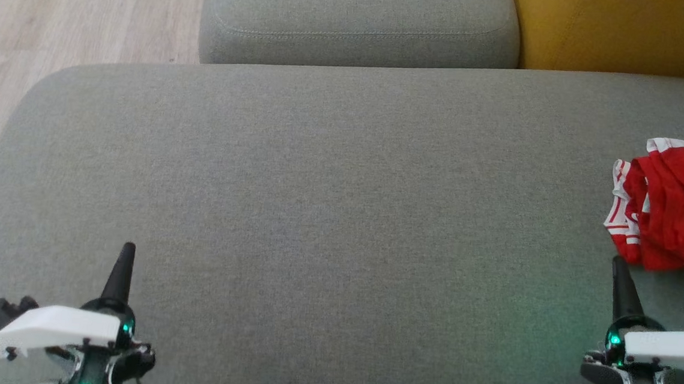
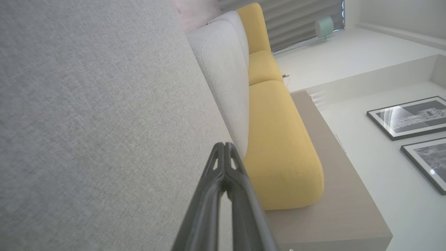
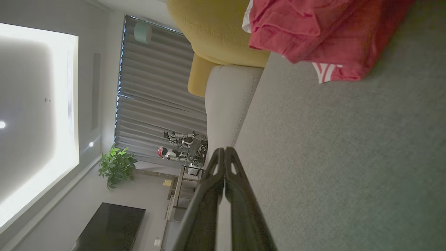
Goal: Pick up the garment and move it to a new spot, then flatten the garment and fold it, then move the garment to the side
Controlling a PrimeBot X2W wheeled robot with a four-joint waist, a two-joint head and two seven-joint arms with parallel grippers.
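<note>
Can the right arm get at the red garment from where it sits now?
Probably yes. The red garment lies bunched on the grey seat cushion just ahead of the right arm's jaws, nothing between them. The jaws are shut and must open first.

One red garment (image 1: 678, 209), two framed pictures (image 2: 407, 116), one plant (image 3: 116, 165)

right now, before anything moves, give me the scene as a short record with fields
garment: crumpled red fabric garment with white striped trim, at the seat's right edge, unfolded
surface: wide grey fabric sofa seat cushion
behind: grey back cushion, yellow cushion
floor: pale wood floor, on the left
left jaws: shut, holding nothing, above the seat's near left
right jaws: shut, holding nothing, just short of the garment
task stage: garment not yet picked up
</note>
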